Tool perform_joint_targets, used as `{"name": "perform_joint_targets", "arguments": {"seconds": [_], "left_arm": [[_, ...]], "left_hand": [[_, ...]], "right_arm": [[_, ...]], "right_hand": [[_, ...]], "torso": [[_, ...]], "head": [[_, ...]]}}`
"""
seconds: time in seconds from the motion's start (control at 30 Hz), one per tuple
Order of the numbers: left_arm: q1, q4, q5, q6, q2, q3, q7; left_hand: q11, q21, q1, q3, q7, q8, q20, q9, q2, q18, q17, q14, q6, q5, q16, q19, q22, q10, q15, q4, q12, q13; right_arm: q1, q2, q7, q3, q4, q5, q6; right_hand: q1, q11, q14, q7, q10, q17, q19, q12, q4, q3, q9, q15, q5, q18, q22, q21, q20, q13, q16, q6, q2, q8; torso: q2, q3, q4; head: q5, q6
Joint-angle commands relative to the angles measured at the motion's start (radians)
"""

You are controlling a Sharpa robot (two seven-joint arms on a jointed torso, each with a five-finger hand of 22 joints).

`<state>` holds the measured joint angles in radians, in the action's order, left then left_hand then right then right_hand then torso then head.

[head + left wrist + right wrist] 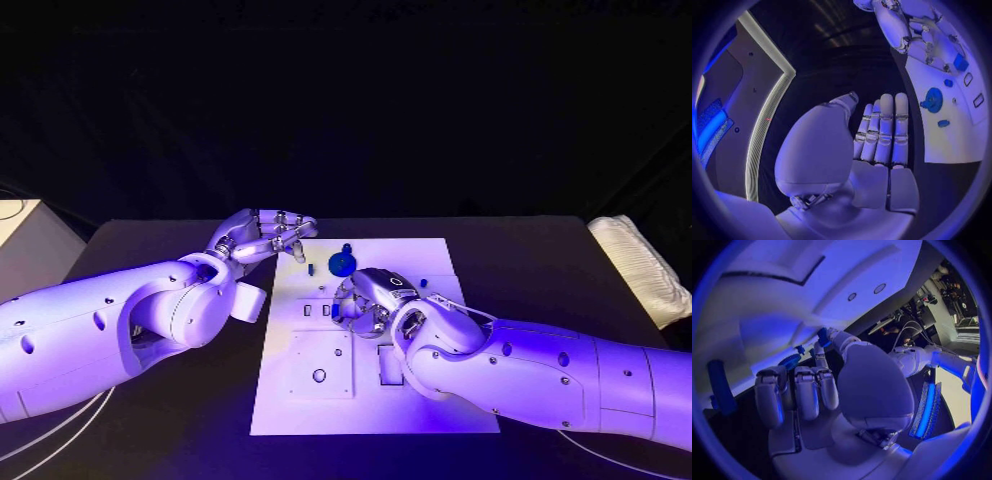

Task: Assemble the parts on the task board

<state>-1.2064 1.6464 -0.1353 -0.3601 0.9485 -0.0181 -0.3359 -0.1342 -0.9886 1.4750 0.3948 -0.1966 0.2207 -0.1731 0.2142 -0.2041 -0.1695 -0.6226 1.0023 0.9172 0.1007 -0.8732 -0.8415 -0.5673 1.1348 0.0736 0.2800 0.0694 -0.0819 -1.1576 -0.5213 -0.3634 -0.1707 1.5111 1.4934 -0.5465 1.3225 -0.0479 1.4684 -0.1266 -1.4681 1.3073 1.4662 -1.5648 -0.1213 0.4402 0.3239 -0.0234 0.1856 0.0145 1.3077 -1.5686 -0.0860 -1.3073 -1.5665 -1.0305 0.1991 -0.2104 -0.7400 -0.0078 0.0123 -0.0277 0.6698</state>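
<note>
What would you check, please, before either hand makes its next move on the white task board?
1. Left hand free of parts: ok. In the left wrist view its fingers are straight and hold nothing.
2. Right hand over the task board: ok. It sits above the board's middle.
3. Right hand's hold: cannot tell. A small blue part sits by its fingertips, but a grip is not clear.
4. Round blue part in plain sight: ok. It lies on the board between the two hands.
5. Left hand clear of the board: ok. It hovers off the board's far left corner.
</note>
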Motion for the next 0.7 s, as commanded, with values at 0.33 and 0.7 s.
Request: {"name": "perform_joint_targets", "arguments": {"seconds": [0.33, 0.7], "left_arm": [[-0.001, 0.003, -0.002, 0.019, 0.001, 0.001, -0.001], [-0.001, 0.002, -0.003, 0.019, 0.002, 0.001, 0.001]], "left_hand": [[-0.002, -0.008, -0.011, 0.004, -0.002, 0.005, -0.001, 0.002, 0.0, -0.013, 0.002, -0.009, -0.007, -0.004, -0.004, 0.012, -0.002, -0.003, -0.002, 0.001, 0.006, -0.001], [-0.002, -0.008, -0.011, 0.004, -0.002, 0.005, -0.001, 0.002, 0.0, -0.013, 0.002, -0.009, -0.007, -0.004, -0.004, 0.012, -0.002, -0.003, -0.002, 0.001, 0.006, -0.001]], "right_arm": [[0.001, 0.001, 0.002, -0.001, -0.003, 0.018, 0.015], [0.001, -0.003, 0.016, -0.001, 0.0, 0.014, 0.002]], "right_hand": [[-0.029, -0.011, 0.102, -0.014, -0.078, 0.264, 0.105, 0.023, -0.007, -0.01, -0.011, 0.01, 0.0, -0.014, 0.263, -0.002, -0.003, -0.237, -0.004, 0.042, 0.022, 0.019], [-0.036, -0.034, 0.102, -0.04, -0.039, 0.264, 0.105, 0.066, -0.012, -0.051, -0.036, 0.031, 0.001, -0.014, 0.263, -0.002, -0.023, -0.199, -0.004, 0.119, 0.045, 0.065]], "torso": [[-0.001, 0.0002, -0.0002], [-0.001, 0.0002, 0.0002]], "head": [[0.002, -0.001], [0.002, -0.002]]}}
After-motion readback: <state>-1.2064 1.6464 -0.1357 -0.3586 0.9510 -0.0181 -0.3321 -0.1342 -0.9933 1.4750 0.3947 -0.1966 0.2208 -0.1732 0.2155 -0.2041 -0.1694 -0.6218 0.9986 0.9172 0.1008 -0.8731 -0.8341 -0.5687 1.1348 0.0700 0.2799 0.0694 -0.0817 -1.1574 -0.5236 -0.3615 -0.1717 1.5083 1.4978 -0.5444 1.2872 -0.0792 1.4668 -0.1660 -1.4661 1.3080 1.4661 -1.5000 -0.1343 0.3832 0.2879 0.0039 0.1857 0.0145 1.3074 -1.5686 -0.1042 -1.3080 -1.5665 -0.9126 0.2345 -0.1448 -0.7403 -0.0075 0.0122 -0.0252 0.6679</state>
